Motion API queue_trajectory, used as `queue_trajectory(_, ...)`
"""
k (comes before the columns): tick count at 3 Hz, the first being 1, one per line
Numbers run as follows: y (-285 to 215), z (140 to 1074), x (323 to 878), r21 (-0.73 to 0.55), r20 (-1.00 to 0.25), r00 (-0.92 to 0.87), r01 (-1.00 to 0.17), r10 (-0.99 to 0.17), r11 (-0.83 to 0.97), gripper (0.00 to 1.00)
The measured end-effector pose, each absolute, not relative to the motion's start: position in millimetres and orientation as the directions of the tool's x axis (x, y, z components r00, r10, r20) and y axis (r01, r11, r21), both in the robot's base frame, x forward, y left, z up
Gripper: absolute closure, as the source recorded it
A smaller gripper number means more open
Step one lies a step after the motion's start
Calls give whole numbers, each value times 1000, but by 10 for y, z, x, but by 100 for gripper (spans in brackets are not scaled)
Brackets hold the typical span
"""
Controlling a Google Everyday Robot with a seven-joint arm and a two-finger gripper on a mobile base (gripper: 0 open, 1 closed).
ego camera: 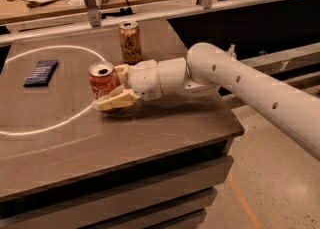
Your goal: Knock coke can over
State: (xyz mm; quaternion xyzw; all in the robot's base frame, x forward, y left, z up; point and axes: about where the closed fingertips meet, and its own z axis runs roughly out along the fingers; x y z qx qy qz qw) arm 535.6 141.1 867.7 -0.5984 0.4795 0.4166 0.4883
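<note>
Our gripper, left of frame centre, has its fingers spread to either side of the upright coke can on the surface. We should push sideways high on the can, staying clear of the tan can behind it.

Tool splayed low, arm outstretched

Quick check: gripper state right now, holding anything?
Gripper: open, one finger on each side of the red-orange aluminium coke can, apparently not clamped on it.
</note>
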Motion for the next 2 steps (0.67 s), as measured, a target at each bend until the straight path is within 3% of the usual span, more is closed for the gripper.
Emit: queue_trajectory(2, 1182, 8877, 5455, -231, -960, 225, -973, -165, 17, 89)
